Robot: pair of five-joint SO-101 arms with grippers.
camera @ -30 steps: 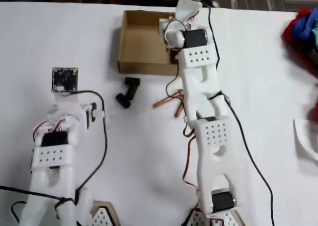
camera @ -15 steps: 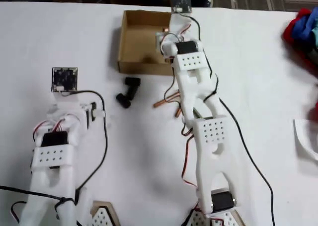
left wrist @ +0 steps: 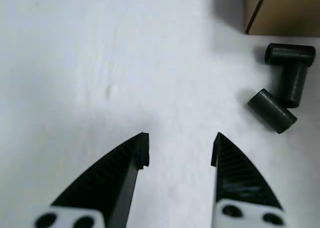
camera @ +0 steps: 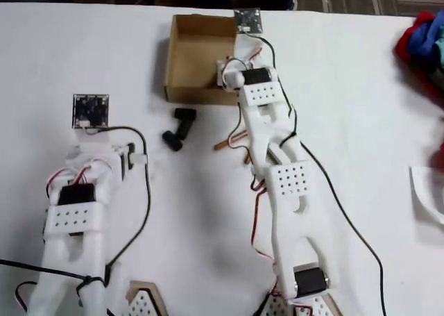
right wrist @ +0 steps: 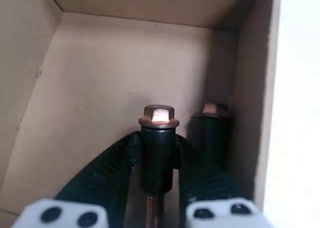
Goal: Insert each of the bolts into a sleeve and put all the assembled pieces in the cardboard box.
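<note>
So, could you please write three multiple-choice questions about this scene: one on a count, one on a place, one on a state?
1. How many black sleeves lie loose on the table?
A) one B) three C) six
2. Where is the right end effector?
A) over the loose sleeves B) over the inside of the cardboard box C) off the table
3. What is the state of the left end effector?
A) shut on a bolt B) shut on a sleeve C) open and empty

Answers: 1 B, the left wrist view shows three by the box corner; 2 B, box walls surround the assembled piece it holds; 3 C, a wide gap with nothing in it.
</note>
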